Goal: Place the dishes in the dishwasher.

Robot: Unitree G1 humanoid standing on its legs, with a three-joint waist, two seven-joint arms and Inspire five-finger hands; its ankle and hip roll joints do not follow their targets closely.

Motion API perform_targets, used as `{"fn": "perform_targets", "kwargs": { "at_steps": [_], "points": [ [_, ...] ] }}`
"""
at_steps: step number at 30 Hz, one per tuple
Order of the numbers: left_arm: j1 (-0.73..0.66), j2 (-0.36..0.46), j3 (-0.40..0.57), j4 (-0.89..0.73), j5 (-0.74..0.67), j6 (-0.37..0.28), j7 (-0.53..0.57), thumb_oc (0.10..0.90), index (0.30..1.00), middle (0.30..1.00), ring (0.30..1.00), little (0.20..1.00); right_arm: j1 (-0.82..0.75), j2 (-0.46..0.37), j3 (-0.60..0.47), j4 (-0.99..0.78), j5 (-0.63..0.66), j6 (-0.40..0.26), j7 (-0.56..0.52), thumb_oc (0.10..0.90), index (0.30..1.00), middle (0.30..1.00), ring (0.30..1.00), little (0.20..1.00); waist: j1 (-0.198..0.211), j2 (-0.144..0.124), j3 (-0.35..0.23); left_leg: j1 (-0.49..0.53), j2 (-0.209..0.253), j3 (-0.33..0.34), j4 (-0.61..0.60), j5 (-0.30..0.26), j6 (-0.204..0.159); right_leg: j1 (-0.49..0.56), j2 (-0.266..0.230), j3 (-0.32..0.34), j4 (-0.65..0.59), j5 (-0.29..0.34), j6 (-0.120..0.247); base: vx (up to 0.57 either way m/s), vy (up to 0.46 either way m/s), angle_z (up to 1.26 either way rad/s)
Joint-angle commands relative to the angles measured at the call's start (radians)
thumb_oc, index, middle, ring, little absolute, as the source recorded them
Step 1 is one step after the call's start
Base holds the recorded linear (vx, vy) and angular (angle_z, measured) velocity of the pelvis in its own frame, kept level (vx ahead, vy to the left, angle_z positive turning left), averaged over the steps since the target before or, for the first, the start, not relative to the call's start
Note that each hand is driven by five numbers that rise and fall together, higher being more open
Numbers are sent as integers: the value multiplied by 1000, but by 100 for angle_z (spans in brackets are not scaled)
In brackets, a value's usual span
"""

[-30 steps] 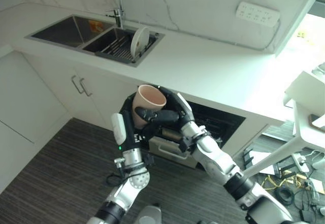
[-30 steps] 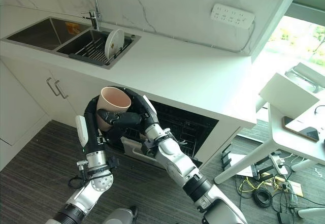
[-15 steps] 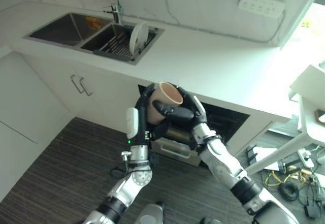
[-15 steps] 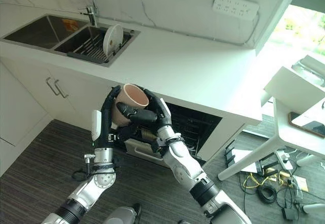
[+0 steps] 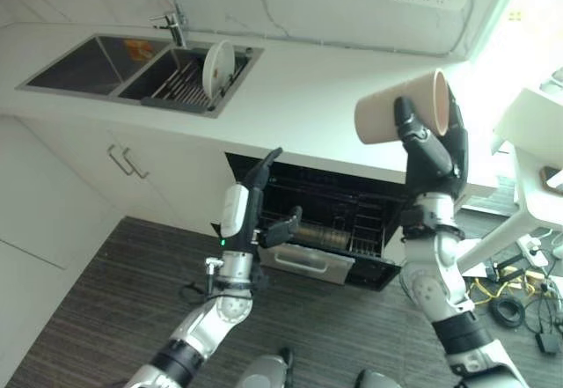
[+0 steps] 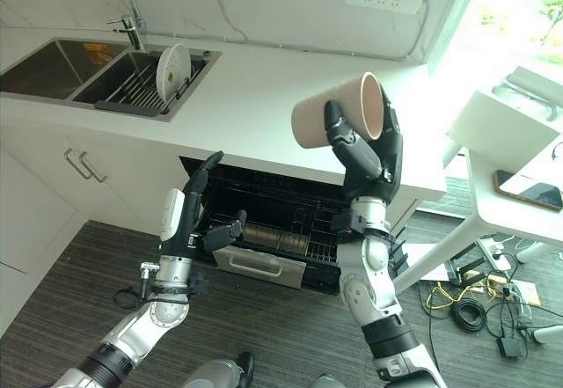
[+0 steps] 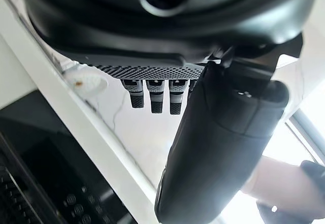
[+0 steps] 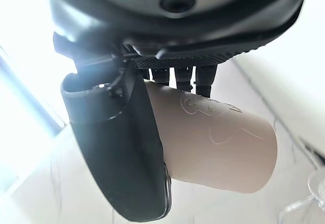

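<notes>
A beige cup point(image 5: 394, 113) lies on its side in the air, high over the counter's right end, with its mouth turned right. My right hand point(image 5: 437, 157) is shut on it, thumb along its wall and fingers behind; the right wrist view has the cup point(image 8: 218, 140) against the thumb point(image 8: 122, 148). Lower down, my left hand point(image 5: 250, 200) stands open and holds nothing in front of the open dishwasher point(image 5: 354, 215), its fingers point(image 7: 153, 94) straight. The dishwasher's lower rack front point(image 5: 308, 263) is pulled out a little. A white plate point(image 5: 217, 66) stands upright in the sink's rack.
The double sink point(image 5: 81, 61) with its tap point(image 5: 176, 24) is at the counter's left end. The white counter point(image 5: 325, 89) overhangs the dishwasher. A white table point(image 6: 501, 133) with a phone point(image 6: 528, 193) stands at the right, with cables on the floor below.
The right hand has carried the cup up and to the right, tipping it onto its side. The left hand has let go of the cup and opened. The camera has shifted.
</notes>
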Motion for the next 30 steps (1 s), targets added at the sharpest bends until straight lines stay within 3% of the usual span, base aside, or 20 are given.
{"fn": "perform_targets", "kwargs": {
  "at_steps": [1,7,10,11,12,14,17,22,30],
  "points": [
    [-36,44,38,-151,-76,-82,-109,800,900,900,900,900,-80,-29,-18,-114,5,-98,145,400,300,300,300,300,8,9,-88,68,89,56,50,-168,-48,-18,6,49,16,-92,18,0,0,0],
    [5,110,54,-122,-115,17,-253,800,900,900,900,900,-31,-65,-38,-157,118,-32,283,400,300,300,300,300,-4,11,-97,81,94,78,50,-161,-52,-24,11,55,16,-98,13,19,-36,-1],
    [30,128,50,-98,-75,13,-278,800,900,900,900,900,9,-109,-64,-198,160,-17,353,400,300,300,300,300,-4,-23,-70,108,66,93,50,-71,-74,-23,-10,64,16,-86,2,34,-99,13],
    [50,139,63,-100,-34,-9,-285,800,900,900,900,900,16,-133,-78,-207,162,-38,368,400,300,300,300,300,8,-23,-32,40,59,8,148,30,-103,-34,0,110,16,-75,-16,-70,88,45],
    [54,143,69,-95,-25,-10,-286,800,900,900,900,900,4,-137,-81,-209,161,-28,366,400,300,300,300,300,9,-15,-29,32,57,-16,117,20,-95,-44,2,125,16,-73,-15,-64,281,22],
    [58,155,81,-74,17,-11,-274,800,900,900,900,900,-34,-129,-68,-203,163,3,362,400,300,300,300,300,2,32,-34,-6,92,-42,50,-16,-100,-61,18,148,16,-77,3,-43,495,35],
    [17,172,50,-8,85,10,-245,800,900,900,900,900,-68,-98,-36,-194,97,9,309,400,300,300,300,300,-28,68,-55,-61,134,-15,50,-50,-111,-69,5,159,16,-81,34,35,436,13],
    [6,209,42,71,125,25,-196,800,900,900,900,900,17,-82,-38,-188,89,33,413,400,300,300,300,300,-46,65,-99,-44,132,16,50,-102,-95,-86,-54,123,16,-63,66,121,174,-38],
    [76,197,80,77,265,24,-95,800,900,900,900,900,79,-76,-26,-196,97,68,415,400,300,300,300,300,-40,40,-113,-32,144,44,50,-135,-80,-107,-54,105,16,-67,61,98,-25,-24]
  ]
}}
